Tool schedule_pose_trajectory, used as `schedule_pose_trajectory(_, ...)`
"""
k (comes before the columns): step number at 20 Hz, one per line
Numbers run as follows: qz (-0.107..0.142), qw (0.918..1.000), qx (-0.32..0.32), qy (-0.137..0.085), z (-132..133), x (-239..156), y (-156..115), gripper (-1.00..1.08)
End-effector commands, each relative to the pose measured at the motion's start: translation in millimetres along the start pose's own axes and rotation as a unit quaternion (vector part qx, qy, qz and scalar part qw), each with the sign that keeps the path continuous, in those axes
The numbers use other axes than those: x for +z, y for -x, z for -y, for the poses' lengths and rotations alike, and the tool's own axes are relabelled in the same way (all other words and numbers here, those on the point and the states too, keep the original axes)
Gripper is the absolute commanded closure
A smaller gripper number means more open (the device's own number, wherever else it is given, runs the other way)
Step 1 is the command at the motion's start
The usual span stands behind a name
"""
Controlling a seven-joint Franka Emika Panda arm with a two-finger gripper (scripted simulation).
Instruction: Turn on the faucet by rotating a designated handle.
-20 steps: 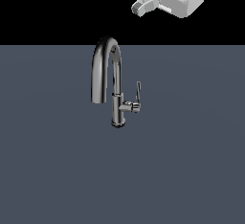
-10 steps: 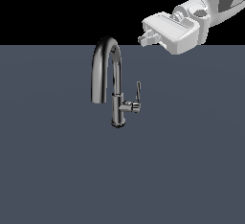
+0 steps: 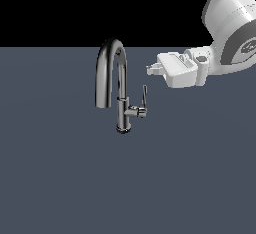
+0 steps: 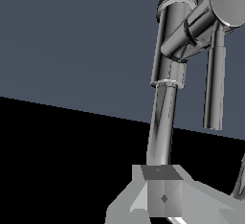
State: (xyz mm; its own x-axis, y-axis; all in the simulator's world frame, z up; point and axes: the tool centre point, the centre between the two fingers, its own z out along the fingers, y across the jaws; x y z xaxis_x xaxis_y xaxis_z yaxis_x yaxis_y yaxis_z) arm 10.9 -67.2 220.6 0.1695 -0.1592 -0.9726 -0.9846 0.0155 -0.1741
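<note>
- The faucet (image 3: 121, 103) stands upright on a flat slate-grey surface (image 3: 60, 178), slightly to the exterior view's left of centre.
- Its slim cylindrical body rises from a round base; the arched spout (image 3: 107, 70) curves over toward the exterior view's left, with its outlet hanging clear of the surface.
- The handle (image 3: 144, 97) sits on a short horizontal stub projecting from the body toward the exterior view's right. The thin lever points upward, roughly parallel to the body.
- The white arm (image 3: 232, 28) enters from the upper part of the exterior view's right; its wrist housing lies roughly level with the upper half of the faucet.
- The gripper (image 3: 152, 69) points toward the faucet, on the exterior view's right of the spout and above the tip of the lever. It is near the handle but apart from it; nothing touches.
- Pincer state: nothing is held. How far the fingers are spread cannot be told; the exterior view shows them only as a small pale stub, and the wrist view shows only grey gripper parts (image 4: 162, 196) at the frame edge.
- In the wrist view the faucet (image 4: 165, 98) takes up the right of the frame, with the stub's round end cap and the lever (image 4: 214, 84) close to the camera.
- The background beyond the surface is plain black.
</note>
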Motion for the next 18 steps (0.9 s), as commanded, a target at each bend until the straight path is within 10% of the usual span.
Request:
schedule_pose_trajectory(1,0.019,0.9992,0.025,-0.025,-0.7,2.8,-16.3,1.08)
schedule_pose_trajectory(18,0.069,0.9898,0.088,-0.088,-7.2,16.1,-57.2,1.08)
